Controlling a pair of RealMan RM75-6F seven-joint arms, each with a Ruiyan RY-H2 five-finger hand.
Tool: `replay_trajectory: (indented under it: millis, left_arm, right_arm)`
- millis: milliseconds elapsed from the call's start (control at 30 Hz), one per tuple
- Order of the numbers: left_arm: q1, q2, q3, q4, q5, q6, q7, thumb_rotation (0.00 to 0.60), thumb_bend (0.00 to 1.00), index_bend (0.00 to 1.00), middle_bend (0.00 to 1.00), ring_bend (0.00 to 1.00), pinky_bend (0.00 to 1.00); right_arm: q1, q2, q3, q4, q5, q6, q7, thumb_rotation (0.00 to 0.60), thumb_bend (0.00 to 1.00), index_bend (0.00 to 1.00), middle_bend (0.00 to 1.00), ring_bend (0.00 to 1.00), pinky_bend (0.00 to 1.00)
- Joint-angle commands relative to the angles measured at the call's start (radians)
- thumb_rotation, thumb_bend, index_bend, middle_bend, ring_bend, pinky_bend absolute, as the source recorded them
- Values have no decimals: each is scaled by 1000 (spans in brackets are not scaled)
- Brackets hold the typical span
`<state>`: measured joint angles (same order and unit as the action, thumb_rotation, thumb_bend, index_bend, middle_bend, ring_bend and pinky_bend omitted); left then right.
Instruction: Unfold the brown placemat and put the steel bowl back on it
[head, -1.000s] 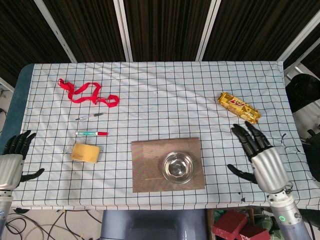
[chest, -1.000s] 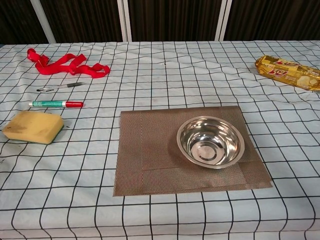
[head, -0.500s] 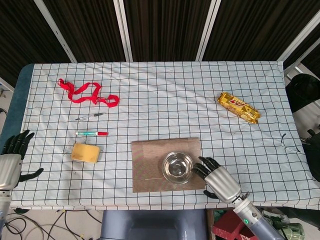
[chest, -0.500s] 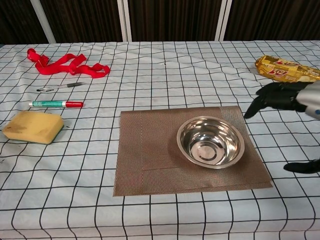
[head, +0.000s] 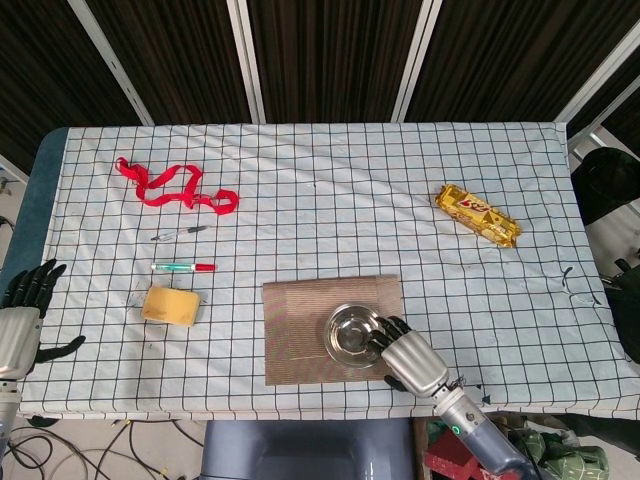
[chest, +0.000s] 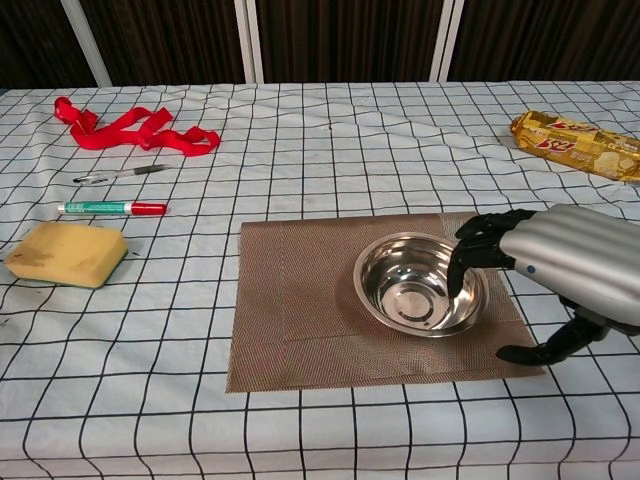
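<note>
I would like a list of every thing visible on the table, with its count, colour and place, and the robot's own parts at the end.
placemat: 1, brown, front centre of the table, still folded
steel bowl: 1, silver, on the placemat's right part
sponge: 1, yellow, front left
marker: 1, green and red, behind the sponge
pen: 1, dark, behind the marker
ribbon: 1, red, far left
snack pack: 1, golden, far right
tablecloth: 1, white with black grid
left hand: at the left table edge, holding nothing
right hand: fingers over the bowl's right rim

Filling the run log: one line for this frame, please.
right hand: fingers over rim of steel bowl, not lifted | bowl: on brown placemat, still folded | left hand: idle at table edge, holds nothing
</note>
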<state>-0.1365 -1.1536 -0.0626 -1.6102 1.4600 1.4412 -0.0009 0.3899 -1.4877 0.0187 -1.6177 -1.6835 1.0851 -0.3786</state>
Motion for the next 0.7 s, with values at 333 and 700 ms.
replay_trajectory:
  millis: [333,700]
  left_arm:
    - [0,6,-3,-4,-5,-2,-12,600,13,0,0,0,0]
    - [-3,9,-4,-6,-10,-10,-19,600,13,0,0,0,0]
  right_arm:
    - [39,-110,26,91,77,-44,-18,600,248,476,344,150,203]
    - [59,-149,18,143,87,-47,-5,600,522,671,521,252,241]
